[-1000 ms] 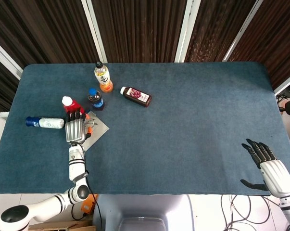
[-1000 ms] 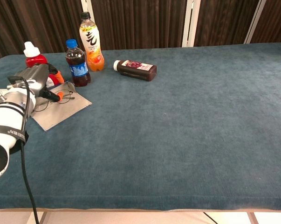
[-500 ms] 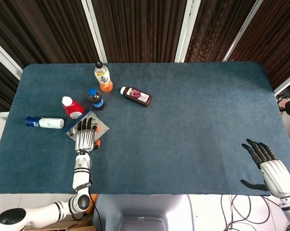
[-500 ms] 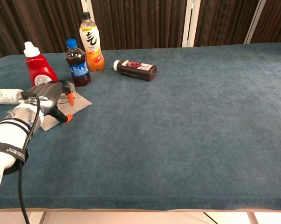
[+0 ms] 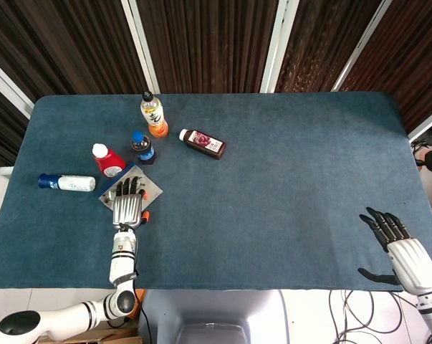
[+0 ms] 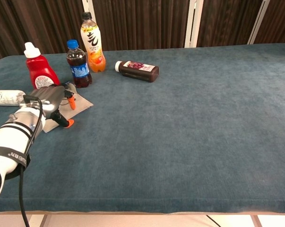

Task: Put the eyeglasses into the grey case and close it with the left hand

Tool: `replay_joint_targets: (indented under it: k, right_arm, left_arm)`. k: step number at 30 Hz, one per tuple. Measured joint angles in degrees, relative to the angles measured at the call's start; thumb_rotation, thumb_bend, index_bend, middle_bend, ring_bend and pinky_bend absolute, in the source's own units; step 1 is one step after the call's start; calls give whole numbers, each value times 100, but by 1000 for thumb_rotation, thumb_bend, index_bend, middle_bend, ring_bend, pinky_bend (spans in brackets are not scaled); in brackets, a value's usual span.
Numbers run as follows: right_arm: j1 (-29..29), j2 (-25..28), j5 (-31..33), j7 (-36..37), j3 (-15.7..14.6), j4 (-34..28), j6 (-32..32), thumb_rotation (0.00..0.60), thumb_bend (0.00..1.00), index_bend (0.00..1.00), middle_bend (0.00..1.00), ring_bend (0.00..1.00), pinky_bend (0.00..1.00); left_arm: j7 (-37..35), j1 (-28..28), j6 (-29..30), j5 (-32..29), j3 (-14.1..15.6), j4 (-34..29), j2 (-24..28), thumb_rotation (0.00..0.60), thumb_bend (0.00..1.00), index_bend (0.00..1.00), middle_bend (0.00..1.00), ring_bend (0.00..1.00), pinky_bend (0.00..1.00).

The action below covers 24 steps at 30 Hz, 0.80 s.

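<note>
Desk [image 5: 287,186] cloth, dark blue, fills most of both views. At the left of the frame we see our left hand [image 5: 129,205] lying over the grey case [image 5: 150,189], fingers stretched out away from us and spread apart, holding nothing that we can make out. The case lies flat and open on the desk, a pale grey sheet with its corner showing past the fingers. In the chest view the left hand [image 6: 51,101] covers most of the grey case [image 6: 83,102], and only a thin trace of the eyeglasses [image 6: 65,103] shows beside the orange-tipped fingers [image 6: 72,101]; we cannot tell how the glasses sit on the case.

Just above the case in the head view stand a red bottle [image 5: 107,160] with a white cap and a dark cola bottle [image 5: 142,147] with a blue cap. Further up stands an orange drink bottle [image 5: 153,115]. A dark juice bottle [image 5: 203,143] lies on its side to the right of these. A white bottle [image 5: 66,183] with a blue cap lies on its side at the far left.

At the lower right of the head view we see our right hand [image 5: 398,242] above the desk near its edge, fingers apart and holding nothing.
</note>
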Motion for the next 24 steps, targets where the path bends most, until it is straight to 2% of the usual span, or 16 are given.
replay_joint_targets:
  k: [10, 18, 24]
  right_arm:
    - [-4, 10, 4, 31, 1, 7, 17, 600, 252, 0, 0, 0, 0]
    - [-4, 11, 9, 33, 3, 6, 17, 600, 252, 0, 0, 0, 0]
    - [-6, 6, 18, 20, 5, 2, 17, 600, 252, 0, 0, 0, 0]
  left_arm:
    - [284, -30, 80, -64, -12, 245, -122, 600, 270, 428, 37, 0, 42]
    - [494, -27, 248, 54, 49, 532, -199, 600, 400, 433, 37, 0, 31]
    - [411, -18, 360, 255, 68, 837, -281, 600, 427, 443, 38, 0, 28]
